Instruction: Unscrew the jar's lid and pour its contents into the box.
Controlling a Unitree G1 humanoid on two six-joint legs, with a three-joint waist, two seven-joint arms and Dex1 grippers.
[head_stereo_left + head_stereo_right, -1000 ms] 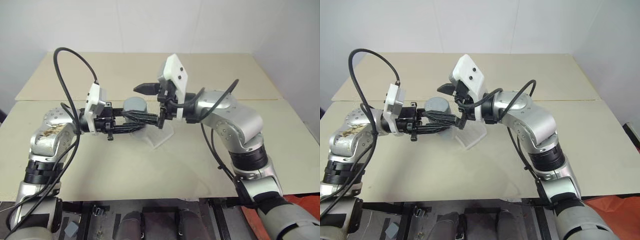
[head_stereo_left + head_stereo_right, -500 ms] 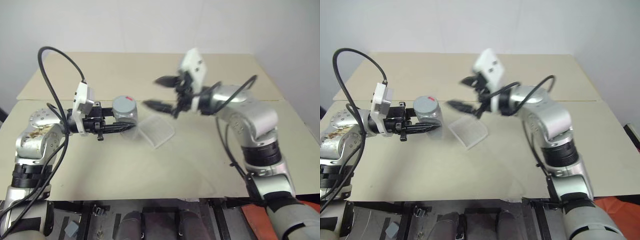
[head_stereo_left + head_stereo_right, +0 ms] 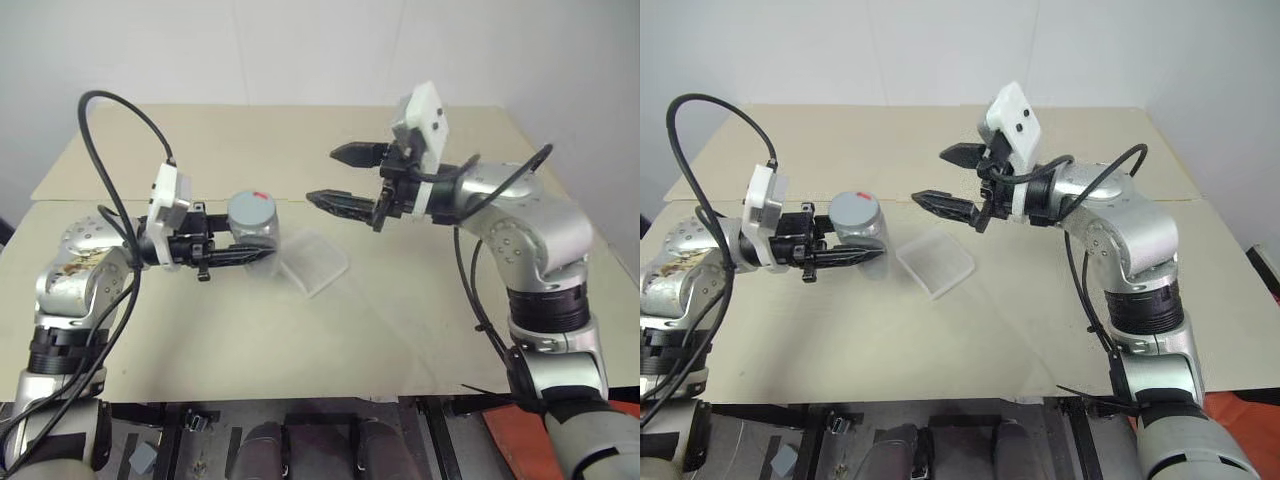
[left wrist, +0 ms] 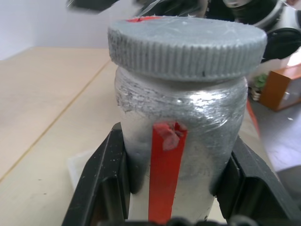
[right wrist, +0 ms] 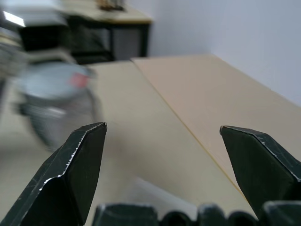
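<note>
My left gripper (image 3: pixel 252 248) is shut on the jar (image 3: pixel 252 225), a silver-grey cylinder with a red stripe (image 4: pixel 165 179), and holds it upright above the table. The ribbed grey lid (image 4: pixel 187 44) sits on the jar's top. The contents are hidden inside. My right gripper (image 3: pixel 322 175) hangs open and empty to the right of the jar, apart from it, pointing toward it. The clear box (image 3: pixel 315 262) lies on the table below, between the two grippers.
The beige tabletop (image 3: pixel 330 330) is made of two boards with a seam running across behind the box. Black cables loop over both arms. The table's front edge runs along the bottom of the head views.
My right gripper, which stood open around the jar's lid a second ago, has drawn away to the right and a little up. The lid stays on the jar in my left gripper.
</note>
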